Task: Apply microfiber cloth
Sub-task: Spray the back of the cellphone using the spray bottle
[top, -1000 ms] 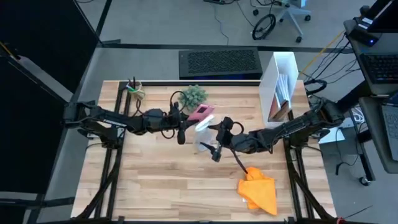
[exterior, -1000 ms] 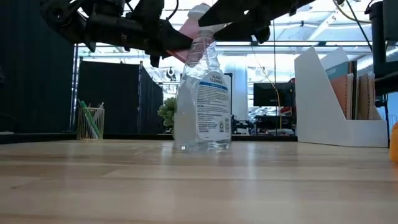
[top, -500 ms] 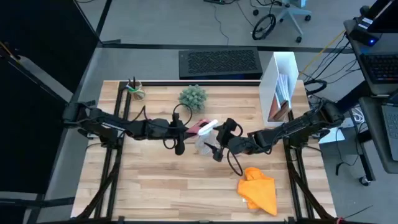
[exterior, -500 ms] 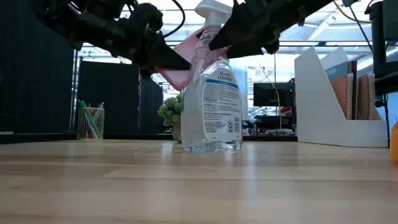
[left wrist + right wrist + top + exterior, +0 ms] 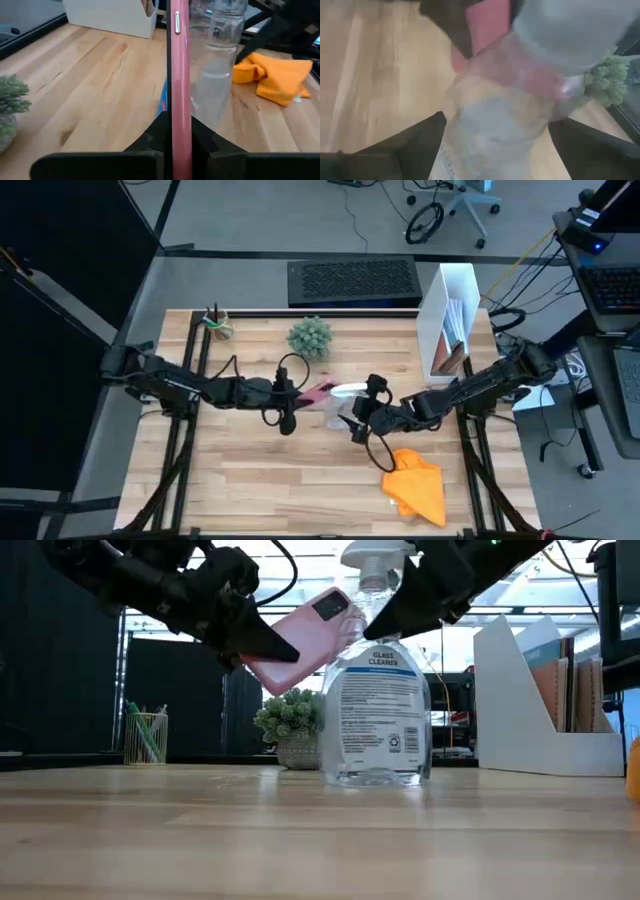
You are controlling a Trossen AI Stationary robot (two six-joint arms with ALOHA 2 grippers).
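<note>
Left gripper [image 5: 296, 391] is clamped on a pink phone [image 5: 300, 637], held edge-on and raised above the table [image 5: 250, 470], near its middle. Right gripper [image 5: 357, 417] is closed around the clear spray bottle [image 5: 378, 700], whose base appears to sit on the wood, just beside the phone. The microfiber cloth [image 5: 417, 486] lies in a crumpled heap at the near right part of the table, well apart from both grippers and untouched; neither arm is free to take it, so wiping has not begun. Risks, as judged: the bottle is tall and narrow and could tip if let go off-balance; the phone is thin, smooth and gripped by its edge, so it may slip or twist under wiping pressure. Materials: cloth soft, folded, bright orange; bottle rigid clear plastic with a printed label and white trigger head; phone flat with a glossy pink back; table pale wood planks
</note>
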